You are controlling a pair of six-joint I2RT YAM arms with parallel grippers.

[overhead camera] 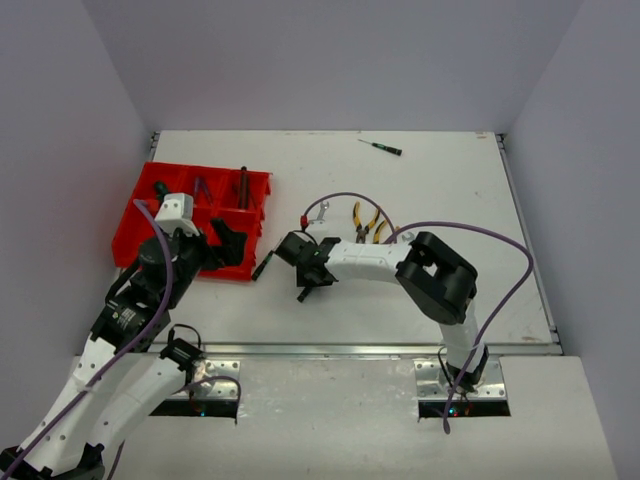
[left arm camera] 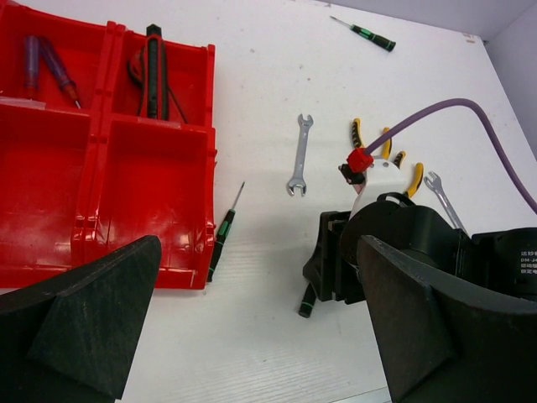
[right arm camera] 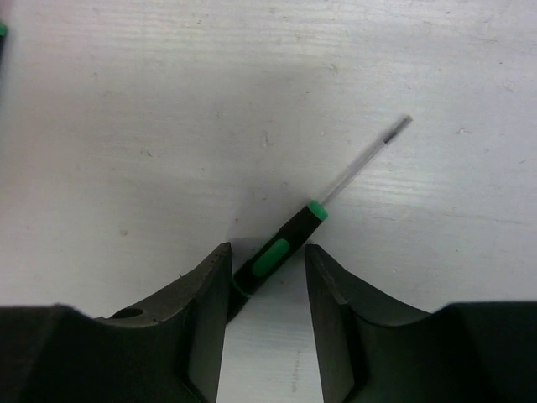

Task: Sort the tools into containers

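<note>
Partly between right end effector [right arm camera: 267, 259], screwdriver [right arm camera: 312, 214]

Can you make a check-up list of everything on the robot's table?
Surface: white table, lightly marked.
Job's things: red tray holds a few tools; loose are one wrench, another wrench, yellow pliers, a far screwdriver, a screwdriver by the tray.
Clutter: nothing seen.
Grippers: left gripper open, empty; right gripper open astride a green-black screwdriver.
Cables: purple cables on both arms.
Surroundings: plain pale walls.
</note>
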